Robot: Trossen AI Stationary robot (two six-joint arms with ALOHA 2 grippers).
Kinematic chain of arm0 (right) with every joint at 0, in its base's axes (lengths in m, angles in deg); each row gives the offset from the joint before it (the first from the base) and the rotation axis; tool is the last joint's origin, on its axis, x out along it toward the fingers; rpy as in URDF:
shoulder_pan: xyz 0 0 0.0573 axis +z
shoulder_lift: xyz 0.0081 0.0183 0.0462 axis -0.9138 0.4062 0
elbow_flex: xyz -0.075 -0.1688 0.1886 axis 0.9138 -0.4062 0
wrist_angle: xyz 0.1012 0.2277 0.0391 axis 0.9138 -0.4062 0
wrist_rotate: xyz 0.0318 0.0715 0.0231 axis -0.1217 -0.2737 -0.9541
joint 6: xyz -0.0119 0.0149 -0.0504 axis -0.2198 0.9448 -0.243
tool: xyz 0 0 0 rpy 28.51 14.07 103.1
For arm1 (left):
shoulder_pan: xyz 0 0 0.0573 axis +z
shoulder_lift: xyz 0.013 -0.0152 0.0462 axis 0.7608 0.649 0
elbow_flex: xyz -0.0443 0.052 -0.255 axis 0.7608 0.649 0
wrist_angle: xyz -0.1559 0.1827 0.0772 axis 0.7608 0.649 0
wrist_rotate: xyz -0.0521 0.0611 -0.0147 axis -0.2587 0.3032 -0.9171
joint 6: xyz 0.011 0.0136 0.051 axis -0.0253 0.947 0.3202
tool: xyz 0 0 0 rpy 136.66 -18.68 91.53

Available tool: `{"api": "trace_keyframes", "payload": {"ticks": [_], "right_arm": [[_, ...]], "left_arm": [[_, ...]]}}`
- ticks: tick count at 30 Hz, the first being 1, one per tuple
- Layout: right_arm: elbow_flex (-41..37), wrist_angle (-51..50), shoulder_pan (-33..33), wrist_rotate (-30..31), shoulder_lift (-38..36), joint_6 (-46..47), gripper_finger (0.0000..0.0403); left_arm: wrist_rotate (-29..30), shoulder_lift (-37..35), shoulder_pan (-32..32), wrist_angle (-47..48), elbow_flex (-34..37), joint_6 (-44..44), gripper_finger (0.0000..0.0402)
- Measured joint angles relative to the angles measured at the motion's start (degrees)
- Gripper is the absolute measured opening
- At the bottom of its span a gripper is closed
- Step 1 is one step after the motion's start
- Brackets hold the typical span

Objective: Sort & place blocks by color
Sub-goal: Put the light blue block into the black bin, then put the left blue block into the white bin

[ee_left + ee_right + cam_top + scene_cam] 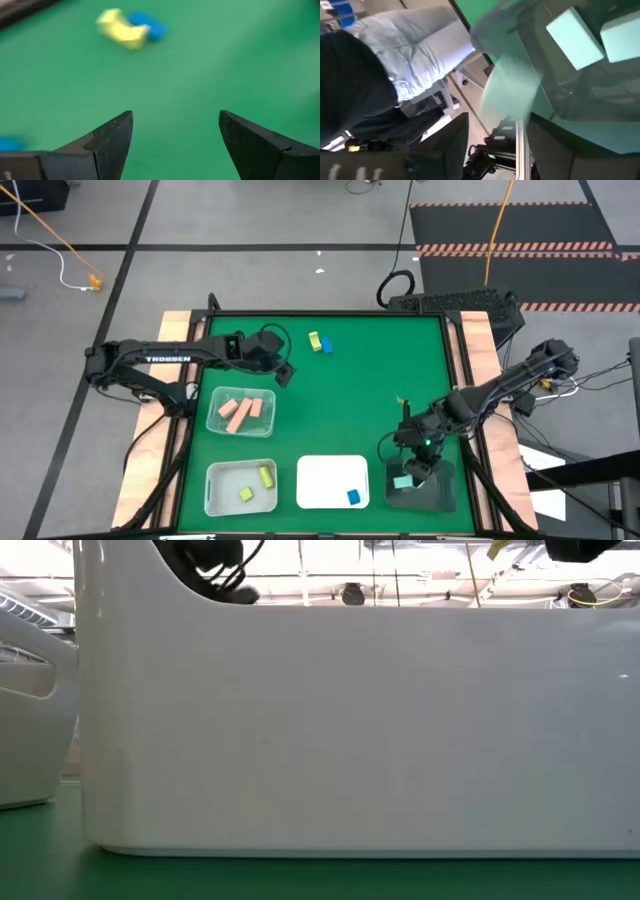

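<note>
Sorting is well along: salmon blocks (240, 411) lie in the upper clear tray (213, 420), yellow-green pieces (266, 476) in the lower clear tray (212, 492), one blue block (353, 496) on the white tray (330, 470), and mint blocks (575, 37) in the dark tray (440, 498). Two pieces remain loose on the green surface (370, 390): a yellow-green block (314, 339) touching a blue one (326, 346).

The step in hand, as I judge it, belongs to the left gripper (172, 137), which hangs above the bare surface short of that pair, its fingers spread wide and holding nothing. Because the two blocks touch, the approach should be lined up so the fingers straddle only one (nudging the neighbour could scatter both), coming down squarely before closing.

The right gripper (413, 468) sits over the dark tray beside the mint blocks; its fingers are apart; whether they are still moving I cannot tell. A person sits beyond the surface's edge in the right wrist view.
</note>
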Motion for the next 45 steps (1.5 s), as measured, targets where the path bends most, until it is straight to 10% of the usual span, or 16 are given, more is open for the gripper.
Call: {"api": "trace_keyframes", "payload": {"ticks": [11, 19, 31, 45], "right_arm": [[0.0, -0.02, 1.96, -0.2, 2.9, 2.47, 0.0256], [-0.02, 2.88, 0.66, -0.61, 0.73, 0.48, 0.0261], [-0.02, 12.11, -3.24, 18.1, -0.54, -22.9, 0.0251], [-0.04, 5.47, -18.08, 19.56, -0.54, -48.0, 0.0251]], "left_arm": [[8.34, 0.0, 9.0, 11.68, 0.0, -4.04, 0.0296], [0.81, 0.0, 10.3, 11.79, 0.0, -4.06, 0.0296], [-2.97, 0.0, 6.23, 11.96, 0.0, -4.89, 0.0296], [-1.6, 0.0, 6.41, 11.92, 0.0, -6.07, 0.0296]]}}
